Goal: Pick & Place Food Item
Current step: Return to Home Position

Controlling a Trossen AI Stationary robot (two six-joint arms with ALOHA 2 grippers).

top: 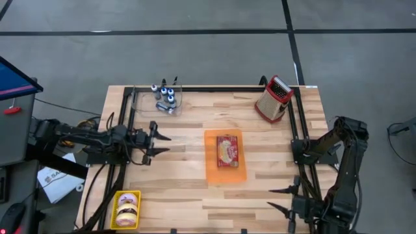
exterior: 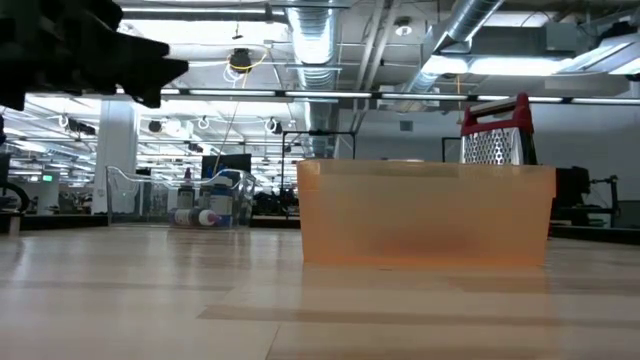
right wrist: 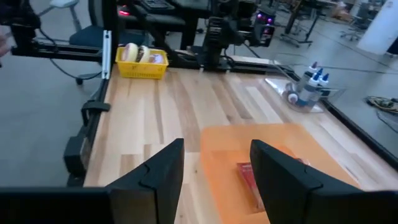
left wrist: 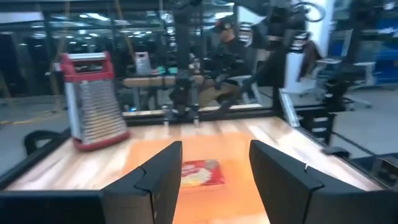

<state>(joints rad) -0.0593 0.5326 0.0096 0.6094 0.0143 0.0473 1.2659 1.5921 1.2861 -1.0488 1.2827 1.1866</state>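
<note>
- The jaws of your left gripper (top: 168, 144) are standing wide apart and gripping nothing. The gripper is hovering above the left part of the tabletop (top: 182, 185), pointing toward the orange bin (top: 211, 166).
- The jaws of your right gripper (top: 269, 198) are gaping just as wide and carrying nothing. This gripper is hanging by the tabletop's right edge, near the lower corner in the high view, well apart from the bin.
- The popcorn bag (top: 227, 151) is lying flat inside the orange bin, which is sitting near the tabletop's middle. In your left wrist view the bag (left wrist: 200, 173) is showing between that arm's two dark fingers (left wrist: 158, 180).
- The transparent bin (top: 144, 104) is sitting at the far left corner, with the small bottles (top: 166, 96) crowding the end nearer the middle.
- The grater (top: 273, 99) — metal, with a red handle — is standing at the far right corner, apart from everything else.
- The yellow basket (top: 117, 209) is sitting at the near left corner, holding doughnuts (top: 128, 207).
- In the low view you are looking at the orange bin's wall (exterior: 425, 215) filling the middle, with the grater (exterior: 497, 135) rising behind its right end and the transparent bin (exterior: 140, 190) showing farther off to the left.
</note>
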